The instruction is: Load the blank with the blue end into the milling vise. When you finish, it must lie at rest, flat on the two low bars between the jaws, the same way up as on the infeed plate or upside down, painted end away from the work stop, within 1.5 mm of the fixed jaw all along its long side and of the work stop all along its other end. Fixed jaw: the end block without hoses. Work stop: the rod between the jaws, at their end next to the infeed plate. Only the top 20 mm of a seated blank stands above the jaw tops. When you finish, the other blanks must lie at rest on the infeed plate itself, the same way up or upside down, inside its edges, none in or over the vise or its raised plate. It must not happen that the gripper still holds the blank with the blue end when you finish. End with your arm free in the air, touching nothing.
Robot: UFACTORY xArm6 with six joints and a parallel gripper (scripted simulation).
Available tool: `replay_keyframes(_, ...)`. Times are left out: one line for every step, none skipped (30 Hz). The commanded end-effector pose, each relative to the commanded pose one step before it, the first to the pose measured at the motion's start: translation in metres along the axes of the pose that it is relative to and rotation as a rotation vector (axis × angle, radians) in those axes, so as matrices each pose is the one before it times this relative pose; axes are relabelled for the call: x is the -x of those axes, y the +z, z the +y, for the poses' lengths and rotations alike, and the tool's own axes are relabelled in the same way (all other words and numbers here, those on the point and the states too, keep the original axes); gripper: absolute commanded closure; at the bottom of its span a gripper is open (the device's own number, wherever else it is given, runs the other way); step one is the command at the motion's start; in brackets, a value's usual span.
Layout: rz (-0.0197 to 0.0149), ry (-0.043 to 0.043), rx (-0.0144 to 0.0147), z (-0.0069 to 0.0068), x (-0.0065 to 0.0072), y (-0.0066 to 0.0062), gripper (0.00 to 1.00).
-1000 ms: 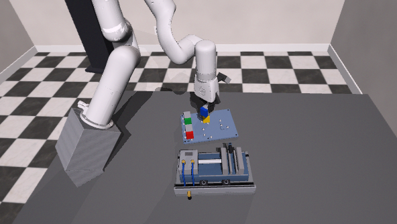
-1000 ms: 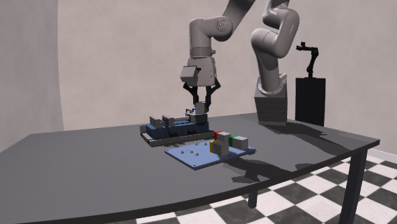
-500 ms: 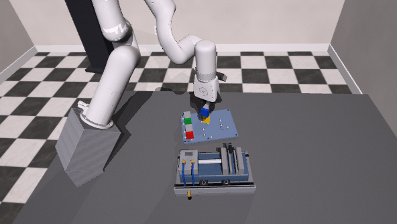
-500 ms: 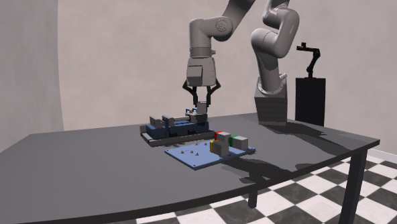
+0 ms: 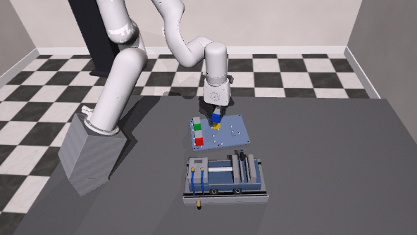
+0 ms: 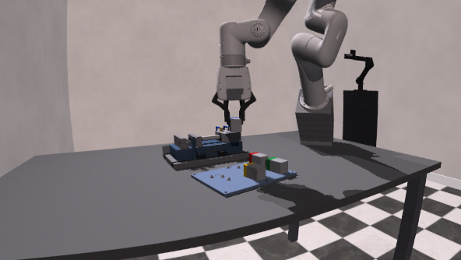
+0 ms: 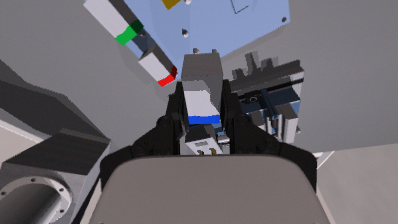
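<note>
You have the black two-fingered gripper (image 7: 202, 107) clenched on the grey rectangular blank with the blue end (image 7: 201, 102), held in the air above the far part of the light-blue flat infeed plate (image 5: 236, 123), painted end toward the vise in the top view, so it is held roughly level rather than on end; the blue-and-grey milling vise (image 5: 225, 176) sits nearer, well apart from the load.

Watch that it stays horizontal; if the blank goes down tilted it may, in my judgement, bridge a jaw top instead of lying on the two low bars; if you set the blue end toward the plate side, it faces the work stop and the placement fails; a release short of the fixed jaw, the block without hoses at the right, leaves a gap along the long side; a low sweep could also knock the blanks on the plate.

Count four blanks: one blue-ended in the grip, and three on the plate, the green-ended (image 5: 196, 124), the red-ended (image 5: 198, 138) and the yellow-ended (image 6: 253, 170); one vise; one plate; two blue hoses (image 5: 198, 181).
</note>
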State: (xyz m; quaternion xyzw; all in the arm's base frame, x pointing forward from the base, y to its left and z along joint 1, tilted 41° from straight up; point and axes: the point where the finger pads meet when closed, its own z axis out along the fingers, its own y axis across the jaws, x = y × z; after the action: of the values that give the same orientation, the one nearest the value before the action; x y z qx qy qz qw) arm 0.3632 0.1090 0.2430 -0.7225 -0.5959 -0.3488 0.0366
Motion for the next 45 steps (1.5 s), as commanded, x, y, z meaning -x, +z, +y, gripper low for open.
replay_keyframes(0.00110, -0.04446, 0.00278, 0.00104, -0.00068, -0.00077, 1.00)
replay_keyframes(0.00043, -0.02300, -0.00004, 0.00000, 0.00000, 0.00000, 1.00)
replay_keyframes(0.00043, -0.02300, -0.00004, 0.00000, 0.00000, 0.00000, 1.00)
replay_keyframes(0.00043, -0.02300, -0.00004, 0.00000, 0.00000, 0.00000, 1.00)
replay_keyframes(0.00043, -0.02300, -0.00004, 0.00000, 0.00000, 0.00000, 1.00)
replay_keyframes(0.00043, -0.02300, -0.00004, 0.00000, 0.00000, 0.00000, 1.00)
replay_keyframes(0.00043, -0.02300, -0.00004, 0.00000, 0.00000, 0.00000, 1.00)
replay_keyframes(0.00043, -0.02300, -0.00004, 0.00000, 0.00000, 0.00000, 1.00)
replay_keyframes(0.00043, -0.02300, -0.00004, 0.00000, 0.00000, 0.00000, 1.00)
replay_keyframes(0.00000, 0.00000, 0.00000, 0.00000, 0.00000, 0.00000, 1.00)
replay_keyframes(0.00000, 0.00000, 0.00000, 0.00000, 0.00000, 0.00000, 1.00)
replay_keyframes(0.00000, 0.00000, 0.00000, 0.00000, 0.00000, 0.00000, 1.00)
replay_keyframes(0.00000, 0.00000, 0.00000, 0.00000, 0.00000, 0.00000, 1.00)
replay_keyframes(0.00000, 0.00000, 0.00000, 0.00000, 0.00000, 0.00000, 1.00)
replay_keyframes(0.00000, 0.00000, 0.00000, 0.00000, 0.00000, 0.00000, 1.00)
replay_keyframes(0.00000, 0.00000, 0.00000, 0.00000, 0.00000, 0.00000, 1.00)
replay_keyframes(-0.00273, -0.00438, -0.00016, -0.00001, -0.00001, 0.00000, 1.00)
replay_keyframes(0.00053, -0.01145, 0.00001, 0.00000, 0.00000, 0.00000, 1.00)
replay_keyframes(0.00053, -0.01145, 0.00001, 0.00000, 0.00000, 0.00000, 1.00)
replay_keyframes(0.00053, -0.01145, 0.00001, 0.00000, 0.00000, 0.00000, 1.00)
replay_keyframes(0.00053, -0.01145, 0.00001, 0.00000, 0.00000, 0.00000, 1.00)
replay_keyframes(0.00053, -0.01145, 0.00001, 0.00000, 0.00000, 0.00000, 1.00)
replay_keyframes(0.00053, -0.01145, 0.00001, 0.00000, 0.00000, 0.00000, 1.00)
replay_keyframes(0.00053, -0.01145, 0.00001, 0.00000, 0.00000, 0.00000, 1.00)
replay_keyframes(0.00053, -0.01145, 0.00001, 0.00000, 0.00000, 0.00000, 1.00)
replay_keyframes(0.00053, -0.01145, 0.00001, 0.00000, 0.00000, 0.00000, 1.00)
replay_keyframes(0.00000, 0.00000, 0.00000, 0.00000, 0.00000, 0.00000, 1.00)
replay_keyframes(0.00000, 0.00000, 0.00000, 0.00000, 0.00000, 0.00000, 1.00)
replay_keyframes(0.00000, 0.00000, 0.00000, 0.00000, 0.00000, 0.00000, 1.00)
replay_keyframes(0.00000, 0.00000, 0.00000, 0.00000, 0.00000, 0.00000, 1.00)
replay_keyframes(0.00000, 0.00000, 0.00000, 0.00000, 0.00000, 0.00000, 1.00)
replay_keyframes(0.00000, 0.00000, 0.00000, 0.00000, 0.00000, 0.00000, 1.00)
replay_keyframes(0.00000, 0.00000, 0.00000, 0.00000, 0.00000, 0.00000, 1.00)
replay_keyframes(-0.00082, 0.00264, -0.00013, 0.00177, 0.00467, 0.00016, 1.00)
replay_keyframes(0.00009, -0.00029, 0.00001, 0.00179, 0.00467, 0.00017, 1.00)
replay_keyframes(0.00009, -0.00029, 0.00001, 0.00179, 0.00467, 0.00017, 1.00)
replay_keyframes(0.00009, -0.00029, 0.00001, 0.00179, 0.00467, 0.00017, 1.00)
replay_keyframes(0.00009, -0.00029, 0.00001, 0.00179, 0.00467, 0.00017, 1.00)
replay_keyframes(0.00009, -0.00029, 0.00001, 0.00178, 0.00467, 0.00017, 1.00)
replay_keyframes(0.00009, -0.00029, 0.00001, 0.00178, 0.00467, 0.00017, 1.00)
replay_keyframes(0.00009, -0.00029, 0.00001, 0.00178, 0.00467, 0.00017, 1.00)
replay_keyframes(0.00009, -0.00029, 0.00001, 0.00178, 0.00467, 0.00017, 1.00)
replay_keyframes(0.00009, -0.00029, 0.00001, 0.00178, 0.00467, 0.00017, 1.00)
replay_keyframes(0.00000, 0.00000, 0.00000, 0.00000, 0.00000, 0.00000, 1.00)
replay_keyframes(0.00000, 0.00000, 0.00000, 0.00000, 0.00000, 0.00000, 1.00)
